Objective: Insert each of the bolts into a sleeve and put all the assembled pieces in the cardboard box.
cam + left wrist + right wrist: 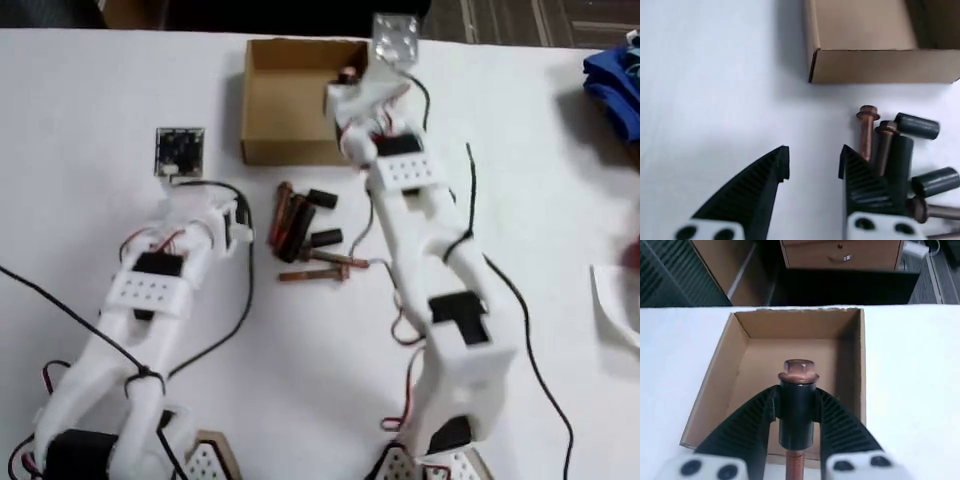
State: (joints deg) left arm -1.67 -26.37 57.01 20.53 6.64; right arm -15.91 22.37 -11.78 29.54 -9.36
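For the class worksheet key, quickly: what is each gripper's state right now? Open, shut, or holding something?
Left gripper: open, holding nothing.
Right gripper: shut on a sleeved bolt.

Left arm (150, 292) and right arm (425, 225): white plastic shells, black servo blocks, black and red cables. Fingers (755, 185) black, ribbed, wedge-shaped, on white holed mounts.
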